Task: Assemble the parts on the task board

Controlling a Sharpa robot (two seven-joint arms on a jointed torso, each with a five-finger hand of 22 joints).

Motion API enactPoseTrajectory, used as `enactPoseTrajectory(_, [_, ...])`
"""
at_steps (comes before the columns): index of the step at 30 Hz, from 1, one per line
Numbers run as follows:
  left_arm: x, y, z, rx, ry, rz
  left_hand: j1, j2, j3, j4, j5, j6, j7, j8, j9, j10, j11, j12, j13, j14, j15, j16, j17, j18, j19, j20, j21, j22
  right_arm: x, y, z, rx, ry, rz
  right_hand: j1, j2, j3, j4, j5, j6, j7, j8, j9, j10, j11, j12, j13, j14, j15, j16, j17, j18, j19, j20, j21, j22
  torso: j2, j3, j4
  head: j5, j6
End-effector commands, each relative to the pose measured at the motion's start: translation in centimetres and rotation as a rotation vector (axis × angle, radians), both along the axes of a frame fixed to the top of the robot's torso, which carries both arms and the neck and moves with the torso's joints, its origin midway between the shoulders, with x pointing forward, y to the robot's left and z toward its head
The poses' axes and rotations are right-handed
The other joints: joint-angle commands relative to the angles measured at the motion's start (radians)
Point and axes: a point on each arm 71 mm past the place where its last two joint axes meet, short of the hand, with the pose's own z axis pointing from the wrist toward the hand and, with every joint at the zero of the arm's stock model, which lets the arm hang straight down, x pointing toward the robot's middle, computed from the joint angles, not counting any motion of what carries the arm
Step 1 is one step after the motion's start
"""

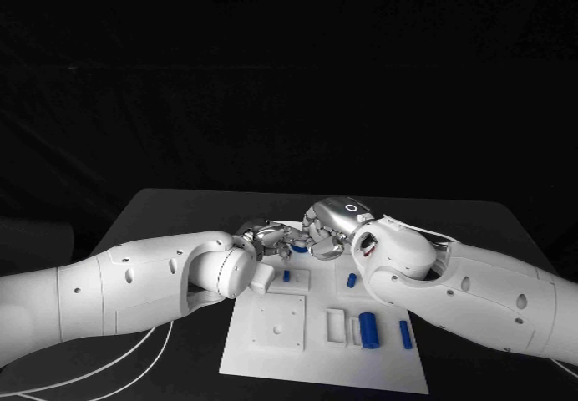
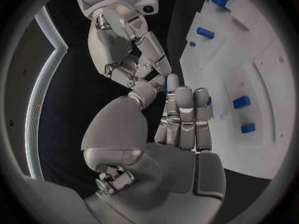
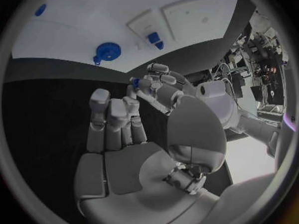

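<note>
With only the fingertips of my left hand (image 1: pixel 267 236), my right or both pinching one small blue part (image 2: pixel 172 83) over the task board's (image 1: pixel 316 363) far edge, I fear an early release drops it onto the bench (image 1: pixel 169 209).

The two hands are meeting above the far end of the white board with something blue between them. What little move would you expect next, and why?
Probably a handover: one hand lets go so the other can carry the blue part down to the board. The left hand and right hand meet fingertip to fingertip over the board's far edge, the part between them. Which hand really holds it I cannot tell.
</note>
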Motion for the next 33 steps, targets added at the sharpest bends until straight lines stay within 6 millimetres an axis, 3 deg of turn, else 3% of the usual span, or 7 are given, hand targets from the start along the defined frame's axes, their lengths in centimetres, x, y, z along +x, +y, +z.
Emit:
enactPoseTrajectory(1, [0.1,0.0,0.3,-0.002,-0.031,0.005,0.002,0.001,0.006,0.002,0.004,0.020,-0.012,0.007,0.004,-0.002,0.000,-0.004,0.000,0.002,-0.002,-0.006,0.001,0.007,0.007,-0.054,-0.005,-0.002,0.0,0.0,0.1,0.024,-0.004,0.010,0.007,-0.021,-0.002,0.008,-0.007,-0.042,0.010,-0.020,-0.010,-0.011,0.011,-0.009,0.001,-0.003,0.015,-0.007,-0.001,0.025,-0.013,-0.003,-0.011,0.001,0.000,0.0005,-0.0002,0.001,0.000])
enactPoseTrajectory(8, [0.1,0.0,0.3,-0.001,-0.031,0.000,0.002,0.001,0.010,0.000,0.004,0.022,-0.012,0.007,0.004,-0.001,0.000,-0.004,0.002,0.003,-0.003,-0.006,0.002,0.006,0.008,-0.055,-0.005,-0.002,0.3,-0.5,0.1,0.035,-0.017,-0.006,0.017,-0.033,-0.019,0.002,-0.006,-0.074,0.024,-0.036,-0.020,-0.037,0.024,-0.024,-0.006,-0.025,0.026,-0.018,0.005,0.025,-0.034,0.002,-0.024,0.002,0.000,0.0005,-0.0001,0.002,0.000])
enactPoseTrajectory(24, [0.6,1.1,0.4,0.009,-0.058,-0.019,0.000,0.001,0.014,-0.003,0.004,0.023,-0.012,0.007,0.004,0.001,-0.001,-0.004,0.004,0.005,-0.003,-0.006,0.002,0.005,0.009,-0.056,-0.005,-0.002,0.3,-2.8,0.5,0.073,-0.054,-0.021,0.021,-0.034,-0.036,-0.010,0.029,-0.075,0.024,-0.033,-0.021,-0.040,0.024,-0.024,-0.011,-0.031,0.027,-0.021,0.011,0.025,-0.040,0.005,-0.028,0.005,0.000,0.0014,-0.0004,0.009,0.003])
enactPoseTrajectory(33, [1.4,2.3,1.2,0.148,-0.267,-0.143,-0.002,0.004,0.018,-0.010,0.004,0.022,-0.012,0.004,0.003,-0.001,-0.001,-0.007,0.007,0.005,-0.003,-0.007,0.002,0.004,0.010,-0.058,-0.006,-0.003,1.6,-5.7,1.3,0.113,-0.075,-0.073,0.031,-0.035,-0.029,-0.016,0.050,-0.074,0.023,-0.031,-0.022,-0.040,0.023,-0.023,-0.013,-0.032,0.026,-0.023,0.013,0.025,-0.041,0.005,-0.030,0.005,0.000,0.0011,-0.0015,0.012,0.006])
